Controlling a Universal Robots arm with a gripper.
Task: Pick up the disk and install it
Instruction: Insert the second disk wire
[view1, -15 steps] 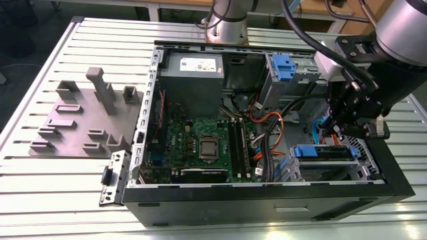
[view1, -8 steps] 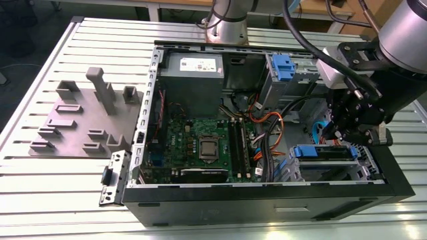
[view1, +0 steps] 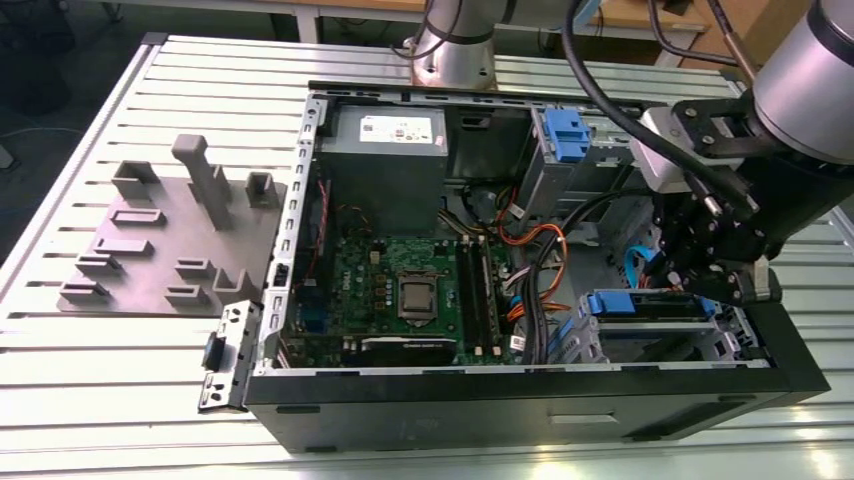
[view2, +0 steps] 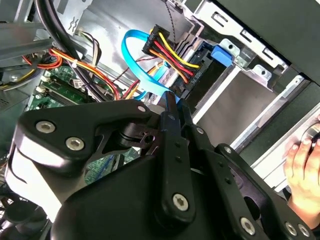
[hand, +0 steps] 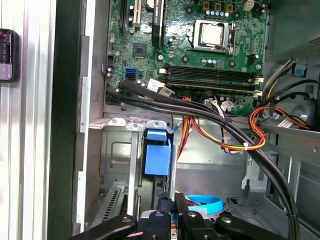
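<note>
Slatted metal table (view1: 107, 350), open computer case (view1: 534, 385), gripper (view1: 714, 280) inside

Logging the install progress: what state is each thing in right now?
computer case: open, inside exposed.
disk: slotted in the drive bay, blue end showing.
gripper: shut, inside the case near the bay.
processor: bare, uncovered.

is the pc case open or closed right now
Open: the side panel is off the case, so the exterior view looks straight in at the motherboard, cables and drive bay.
</note>
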